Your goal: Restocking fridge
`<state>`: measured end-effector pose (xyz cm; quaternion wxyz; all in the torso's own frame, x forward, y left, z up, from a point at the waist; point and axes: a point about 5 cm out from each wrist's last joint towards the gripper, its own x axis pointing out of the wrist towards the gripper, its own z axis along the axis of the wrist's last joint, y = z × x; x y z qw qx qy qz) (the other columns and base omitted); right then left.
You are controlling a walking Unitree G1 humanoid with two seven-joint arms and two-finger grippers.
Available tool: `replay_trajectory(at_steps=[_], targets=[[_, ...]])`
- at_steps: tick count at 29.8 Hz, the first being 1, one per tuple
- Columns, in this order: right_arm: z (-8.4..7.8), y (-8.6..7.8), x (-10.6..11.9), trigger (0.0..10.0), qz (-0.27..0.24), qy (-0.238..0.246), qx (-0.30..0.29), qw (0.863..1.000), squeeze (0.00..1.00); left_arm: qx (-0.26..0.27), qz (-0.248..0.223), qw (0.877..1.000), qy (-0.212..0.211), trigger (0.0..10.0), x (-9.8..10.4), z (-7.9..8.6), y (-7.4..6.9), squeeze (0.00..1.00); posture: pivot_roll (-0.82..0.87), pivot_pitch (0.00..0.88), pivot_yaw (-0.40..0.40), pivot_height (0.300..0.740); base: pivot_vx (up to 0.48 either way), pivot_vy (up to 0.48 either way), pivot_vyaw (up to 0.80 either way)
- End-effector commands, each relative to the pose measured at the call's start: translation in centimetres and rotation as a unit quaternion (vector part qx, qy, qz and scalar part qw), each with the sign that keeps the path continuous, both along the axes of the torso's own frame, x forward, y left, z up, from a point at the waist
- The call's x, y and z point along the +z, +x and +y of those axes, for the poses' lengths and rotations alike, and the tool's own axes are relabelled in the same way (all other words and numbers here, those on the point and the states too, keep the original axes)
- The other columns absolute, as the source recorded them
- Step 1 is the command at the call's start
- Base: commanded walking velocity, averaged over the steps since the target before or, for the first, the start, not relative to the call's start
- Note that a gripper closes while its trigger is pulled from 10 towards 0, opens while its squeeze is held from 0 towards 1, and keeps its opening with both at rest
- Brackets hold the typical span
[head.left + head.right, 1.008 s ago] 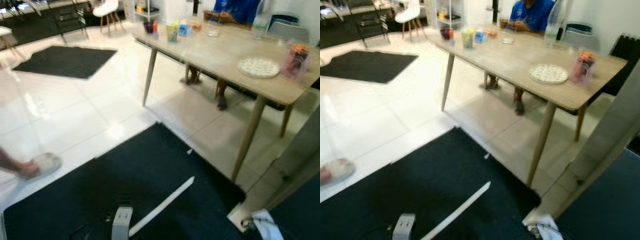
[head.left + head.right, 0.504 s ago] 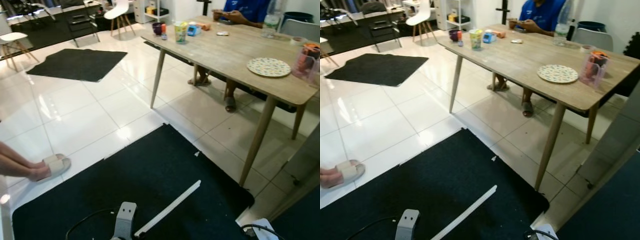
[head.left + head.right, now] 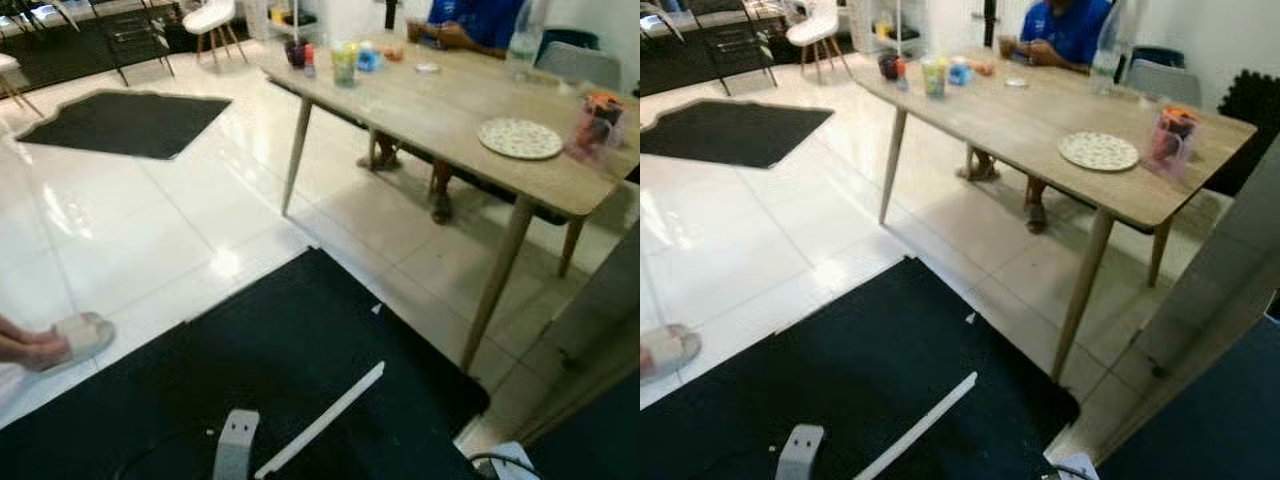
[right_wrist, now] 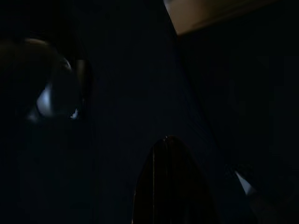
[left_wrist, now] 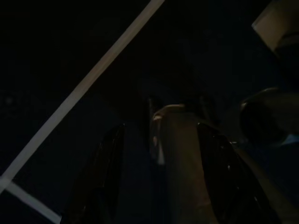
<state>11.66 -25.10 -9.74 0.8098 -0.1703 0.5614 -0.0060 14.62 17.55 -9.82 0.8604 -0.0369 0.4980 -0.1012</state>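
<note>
Two head views, same scene. My head looks down over a dark mat [image 3: 300, 350] on white tile floor [image 3: 130, 230]. A white strip [image 3: 320, 420] lies across the mat, and a small grey bracket-like part [image 3: 232, 440] sits near its lower end. Beyond the mat stands a long wooden table [image 3: 1040, 120] carrying a patterned plate [image 3: 1098, 151], a pink container [image 3: 1170, 135] and a cluster of cups [image 3: 930, 72] at the far end. A person in blue [image 3: 1060, 25] sits behind it. A sandalled foot [image 3: 70, 338] rests on the tile at my left. A pale slanted panel [image 3: 1210, 300] rises at my right; I cannot tell whether it belongs to the fridge.

Left wrist view, very dark: my left gripper [image 5: 159, 177] hangs over the mat, its fingers open and empty, a pale object [image 5: 180, 158] beyond them. This is probably not the restocking item.

Right wrist view, darker: right gripper [image 4: 170, 186], one finger made out; open or closed, cannot tell.

Judgement: transit step, no item in hand. Next move calls for turning until the fridge opening is located, then approaching.
</note>
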Motion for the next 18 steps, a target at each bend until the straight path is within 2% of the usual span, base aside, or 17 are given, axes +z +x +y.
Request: replay_trajectory(at_steps=[1, 4, 12, 18], targets=[[0.4, 0.5, 0.0, 10.0, -0.006, 0.001, 0.003, 1.000, 0.00, 0.000, -0.006, 1.000, 0.010, 10.0, 0.2, 0.7, 0.4, 0.00, -0.02, 0.000, 0.027, 0.740, 0.322, 0.000, 0.00], [0.3, 0.5, 0.1, 10.0, -0.006, 0.001, 0.003, 1.000, 0.00, 0.000, -0.007, 1.000, 0.010, 10.0, 0.2, 0.8, 0.4, 0.00, -0.03, 0.000, 0.028, 0.740, 0.322, 0.000, 0.00], [0.1, 0.1, 0.0, 10.0, 0.000, -0.004, 0.003, 1.000, 0.00, -0.012, -0.004, 1.000, 0.000, 10.0, 0.0, -0.5, 0.2, 0.00, -0.04, 0.000, 0.023, 0.740, 0.325, 0.000, 0.00], [-0.1, 0.0, 0.0, 10.0, 0.003, -0.010, 0.003, 1.000, 0.00, -0.016, -0.005, 1.000, -0.002, 10.0, 0.1, -0.7, 0.3, 0.00, -0.04, 0.000, 0.024, 0.740, 0.337, 0.000, 0.00]])
